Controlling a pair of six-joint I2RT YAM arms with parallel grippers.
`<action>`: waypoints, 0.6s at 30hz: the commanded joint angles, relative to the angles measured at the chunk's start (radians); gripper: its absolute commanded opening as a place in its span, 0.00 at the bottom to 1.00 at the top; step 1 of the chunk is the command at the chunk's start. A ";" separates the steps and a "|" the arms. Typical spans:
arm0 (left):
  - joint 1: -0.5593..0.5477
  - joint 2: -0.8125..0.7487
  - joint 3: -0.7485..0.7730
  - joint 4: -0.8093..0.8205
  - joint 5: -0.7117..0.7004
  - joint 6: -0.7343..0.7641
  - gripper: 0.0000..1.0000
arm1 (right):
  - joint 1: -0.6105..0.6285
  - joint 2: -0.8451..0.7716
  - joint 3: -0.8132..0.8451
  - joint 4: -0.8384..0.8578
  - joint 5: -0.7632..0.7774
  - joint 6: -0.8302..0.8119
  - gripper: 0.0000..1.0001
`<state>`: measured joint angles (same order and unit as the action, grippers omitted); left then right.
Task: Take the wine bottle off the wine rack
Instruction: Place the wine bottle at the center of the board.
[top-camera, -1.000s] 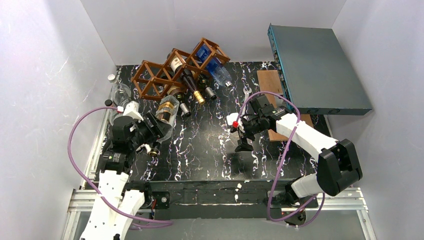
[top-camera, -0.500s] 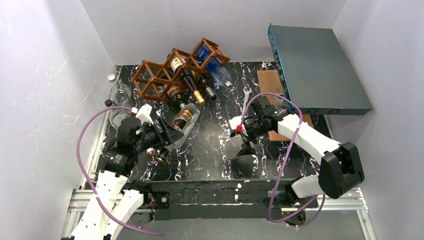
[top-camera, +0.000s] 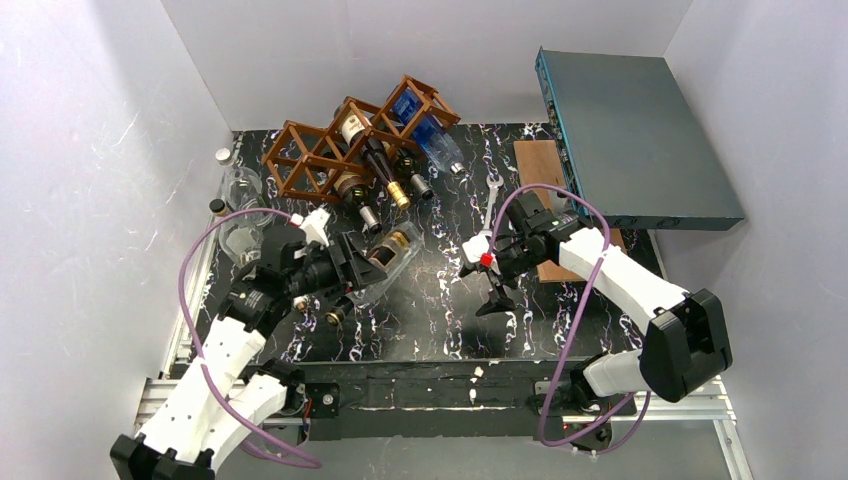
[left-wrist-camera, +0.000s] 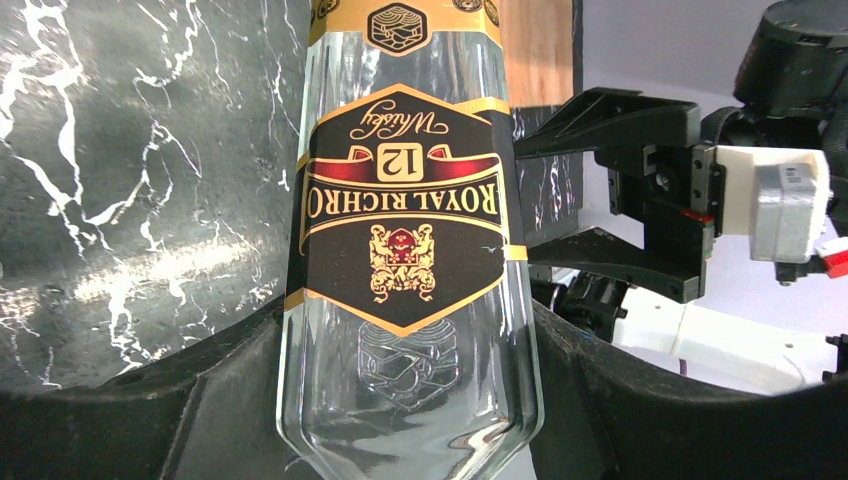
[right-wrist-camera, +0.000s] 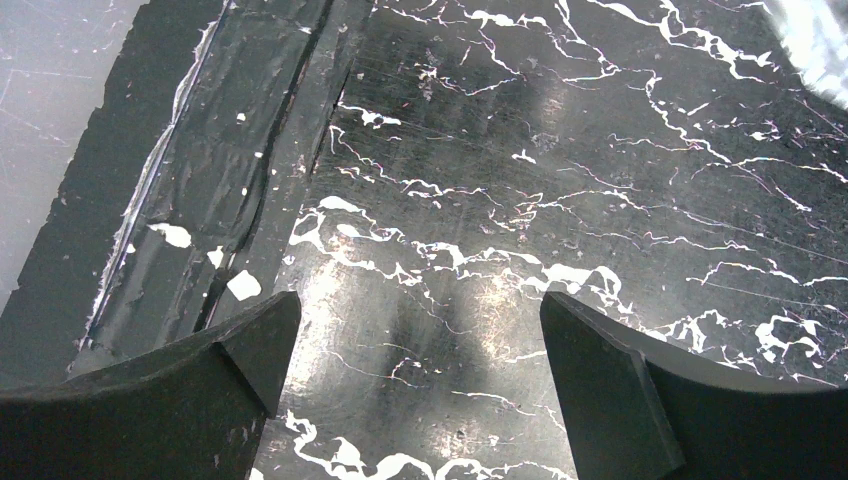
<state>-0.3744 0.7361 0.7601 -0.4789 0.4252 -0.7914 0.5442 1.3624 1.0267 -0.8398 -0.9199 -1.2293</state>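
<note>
Left end effector (top-camera: 350, 268) grips the wine bottle (top-camera: 392, 250) by its clear glass body. Bottle is off the wine rack (top-camera: 320, 160) and near bench (top-camera: 420, 325) centre. Rack is at the far edge, left side. Right end effector (top-camera: 494, 296) is wide and holds nothing.

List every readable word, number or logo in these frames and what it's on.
"ROYAL RICHRO": red banner on the clear bottle's black-and-gold label, upside down in the left wrist view; it may run on round the curve.
"12": small box on the same label.
"Whisky": gold script on the same label.
White label on a racked bottle in the wine rack: too small to read.
Right wrist view: no text.
</note>
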 joint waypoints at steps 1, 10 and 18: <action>-0.063 0.049 0.030 0.169 0.059 -0.027 0.00 | -0.003 -0.036 0.046 -0.026 -0.037 -0.025 1.00; -0.189 0.260 0.097 0.196 0.075 -0.036 0.00 | 0.002 -0.049 0.084 -0.037 -0.052 -0.114 1.00; -0.252 0.419 0.179 0.229 0.123 -0.041 0.00 | 0.015 0.017 0.125 0.135 -0.014 -0.030 1.00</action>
<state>-0.6022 1.1530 0.8368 -0.3889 0.4526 -0.8234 0.5507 1.3453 1.1030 -0.8291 -0.9310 -1.3102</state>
